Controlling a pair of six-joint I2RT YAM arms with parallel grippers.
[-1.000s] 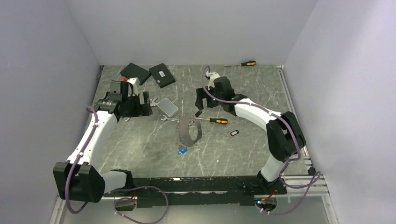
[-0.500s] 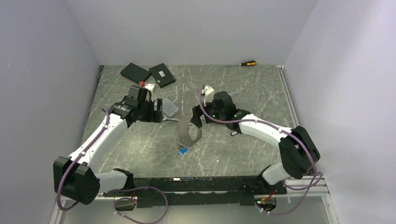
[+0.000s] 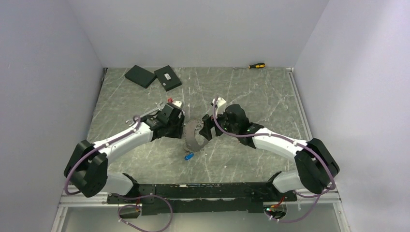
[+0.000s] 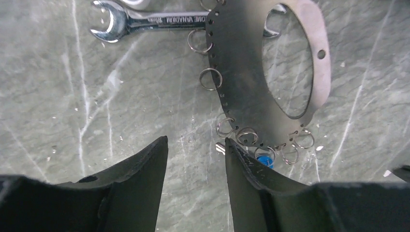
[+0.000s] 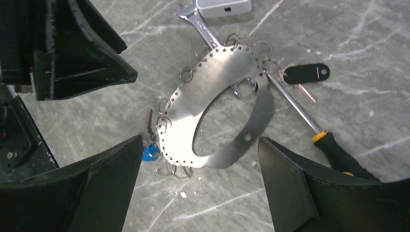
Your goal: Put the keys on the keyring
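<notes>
The keyring (image 5: 217, 87), a broad band of silver metal with a row of holes along its edge, sits in the middle of the desk (image 3: 251, 92) between the two claws. Small wire rings (image 4: 211, 79) hang from many of those holes. The band rests across one end of a silver wrench (image 4: 154, 20), which runs out from under it.

A blue key (image 5: 151, 152) lies on the desk right at the band's edge, touching the cluster of wire rings there; whether it is threaded on one cannot be told. A key with a black head (image 5: 306, 73) lies just beside the rings on the opposite edge, next to the shaft of an orange-and-black screwdriver (image 5: 333, 147).

The left claw (image 4: 196, 142) hovers low just beside the band, near the blue key. Its fingers stand partly apart, with only bare desk in the gap, and pinch nothing. The right claw (image 5: 200, 140) faces it from the other side, spread wide. The band shows between its fingers, which do not touch it.

A white box (image 5: 222, 6) sits just past the wrench. Two black boxes (image 3: 168, 78) and a second screwdriver (image 3: 256, 65) lie well apart at the far edge.
</notes>
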